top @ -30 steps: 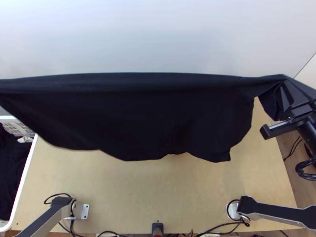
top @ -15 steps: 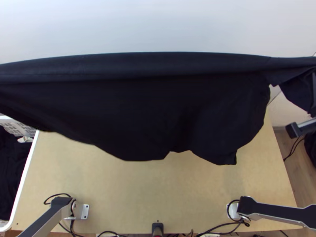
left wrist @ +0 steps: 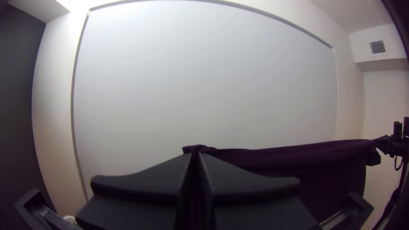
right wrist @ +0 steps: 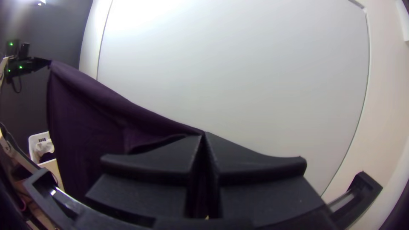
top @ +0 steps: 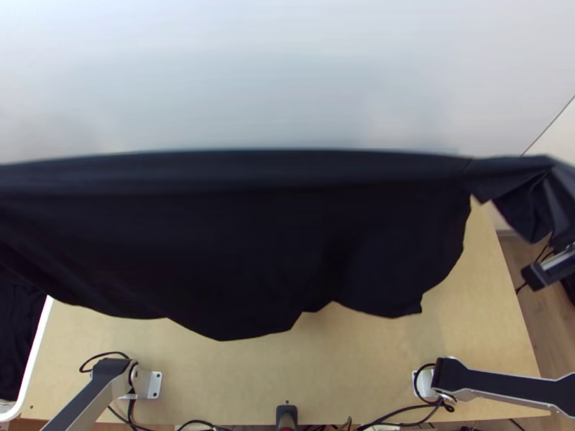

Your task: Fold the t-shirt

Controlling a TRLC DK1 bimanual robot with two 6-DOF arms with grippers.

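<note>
My right gripper [top: 550,269] is at the right edge of the top view, beside one end of the black t-shirt [top: 251,237]. The shirt hangs stretched between both grippers above the table, its upper edge nearly straight and its lower edge wavy. In the left wrist view, my left gripper [left wrist: 195,156] is shut on a corner of the shirt [left wrist: 298,159]. The right wrist view has my right gripper [right wrist: 204,135] closed on the opposite end of the shirt [right wrist: 89,115], which slopes across to the left gripper [right wrist: 42,63].
Bare wood of the table [top: 287,373] shows below the shirt's hem. A white basket [top: 36,352] holding dark cloth stands at the table's left side. Both arm bases [top: 149,384] and cables are along the near edge.
The shirt's upper edge first went up the picture, then came back down lower than before, and the hem now hangs nearer the arm bases. The right gripper shifted outward, then downward in the picture.
</note>
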